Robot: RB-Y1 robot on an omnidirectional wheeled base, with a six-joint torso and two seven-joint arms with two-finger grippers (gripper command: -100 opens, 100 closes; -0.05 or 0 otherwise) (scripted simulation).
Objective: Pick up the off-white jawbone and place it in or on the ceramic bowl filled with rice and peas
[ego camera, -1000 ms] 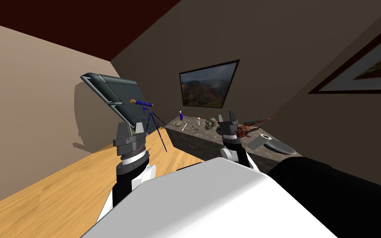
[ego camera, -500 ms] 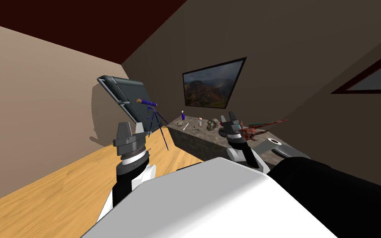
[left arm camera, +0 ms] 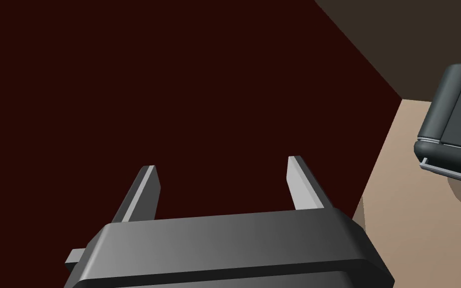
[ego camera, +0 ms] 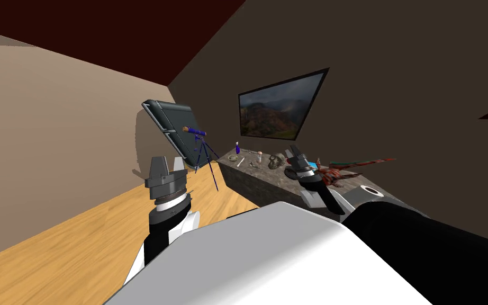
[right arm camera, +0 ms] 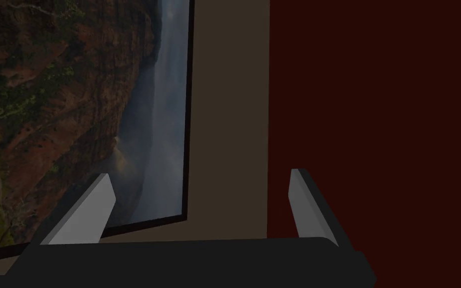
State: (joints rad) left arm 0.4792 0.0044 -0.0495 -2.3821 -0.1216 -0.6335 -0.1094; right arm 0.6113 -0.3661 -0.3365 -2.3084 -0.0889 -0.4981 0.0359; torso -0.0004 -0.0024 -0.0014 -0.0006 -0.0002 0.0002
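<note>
HEAD: thin off-white jawbone (ego camera: 240,161), as best I can tell, lies on dark stone counter (ego camera: 253,179) beside small round bowl (ego camera: 232,157), well beyond right gripper (ego camera: 293,153); left gripper (ego camera: 166,164) raised | LEFT WRIST: fingers (left arm camera: 147,187) spread, empty | RIGHT WRIST: fingers (right arm camera: 97,210) spread, empty | RISK: crowded counter, tiny target, so a reach may knock grey skull-like lump (ego camera: 276,161) or seize wrong piece

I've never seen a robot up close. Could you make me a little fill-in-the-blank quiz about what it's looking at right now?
1. The fingers of the left pincer and the right pincer both stand ____.
2. The telescope stands on a ____.
3. The small bottle on the dark counter is ____ in colour.
4. The floor is made of ____.

Missing words: open; tripod; blue; wood.
</note>
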